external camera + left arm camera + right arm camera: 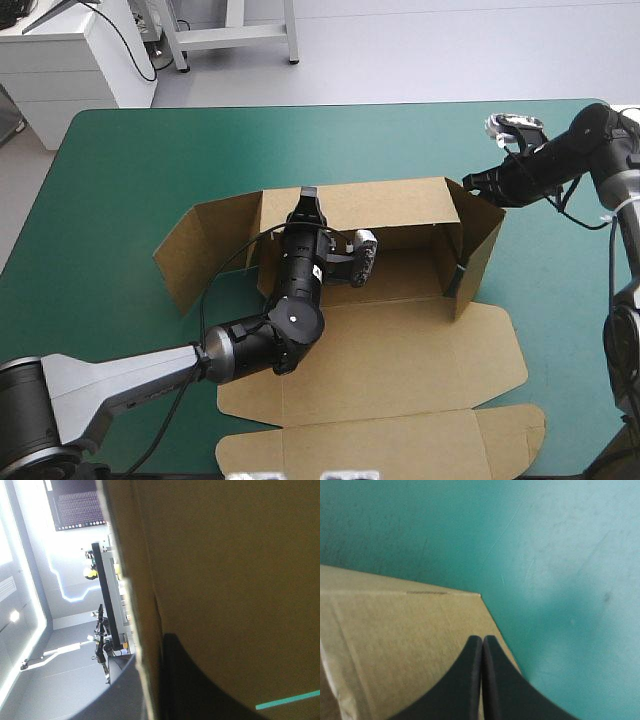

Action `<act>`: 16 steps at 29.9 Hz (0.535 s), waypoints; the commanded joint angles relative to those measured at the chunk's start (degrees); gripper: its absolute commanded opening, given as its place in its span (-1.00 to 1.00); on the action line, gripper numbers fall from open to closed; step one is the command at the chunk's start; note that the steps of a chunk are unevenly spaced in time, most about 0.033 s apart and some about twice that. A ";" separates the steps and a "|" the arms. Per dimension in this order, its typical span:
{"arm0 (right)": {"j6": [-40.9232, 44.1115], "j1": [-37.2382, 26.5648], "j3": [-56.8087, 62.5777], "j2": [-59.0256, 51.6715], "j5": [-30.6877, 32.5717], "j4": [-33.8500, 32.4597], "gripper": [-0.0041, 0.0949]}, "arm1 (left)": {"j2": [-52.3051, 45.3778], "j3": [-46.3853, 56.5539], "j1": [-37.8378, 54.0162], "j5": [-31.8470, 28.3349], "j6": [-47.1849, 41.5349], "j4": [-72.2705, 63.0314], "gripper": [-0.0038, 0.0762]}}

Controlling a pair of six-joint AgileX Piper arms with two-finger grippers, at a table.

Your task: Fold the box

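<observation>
Box (pixel 400 350) is lying lengthwise across the desk (pixel 120 180), left hand (pixel 307 192) clamping its back wall, right hand (pixel 468 183), closed and empty, resting against the right end wall.

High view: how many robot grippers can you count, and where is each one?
2. The left gripper grips the top edge of the far wall of the box. The right gripper, fingers shut, is at the top far corner of the right wall. None seems hidden.
</observation>
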 commanded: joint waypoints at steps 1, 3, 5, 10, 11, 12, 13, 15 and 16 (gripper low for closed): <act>-2.71 -0.21 3.77 -6.89 -2.65 3.61 -0.96 | -2.23 -1.09 -0.22 2.85 0.13 2.38 -0.92; -2.98 -0.21 8.03 -9.65 -5.12 4.17 -0.96 | -2.23 -1.09 -0.22 2.85 0.13 2.38 -0.92; -4.90 -0.21 12.86 -12.94 -8.19 5.46 -0.96 | -2.23 -1.09 -0.22 2.85 0.13 2.38 -0.92; -14.21 -0.21 25.25 -19.76 -18.12 10.55 -0.96 | -2.23 -1.09 -0.22 2.74 0.13 2.26 -0.92; -17.19 -0.21 28.42 -21.20 -20.45 12.70 -0.96 | -2.23 -1.09 -0.22 2.74 0.13 2.15 -0.92; -21.14 -0.21 30.48 -22.10 -22.56 14.53 -0.96 | -2.23 -1.09 -0.22 2.63 0.13 1.97 -0.92; -25.33 -0.21 32.92 -23.19 -24.47 17.13 -0.96 | -2.23 -1.09 -0.22 2.63 0.13 1.96 -0.92; -33.57 -0.21 37.33 -25.21 -27.02 21.79 -0.96 | -2.23 -1.09 -0.22 2.63 0.13 1.96 -0.92; -36.74 -0.21 38.86 -25.94 -27.91 24.13 -0.96 | -2.23 -1.09 -0.22 2.63 0.13 1.96 -0.92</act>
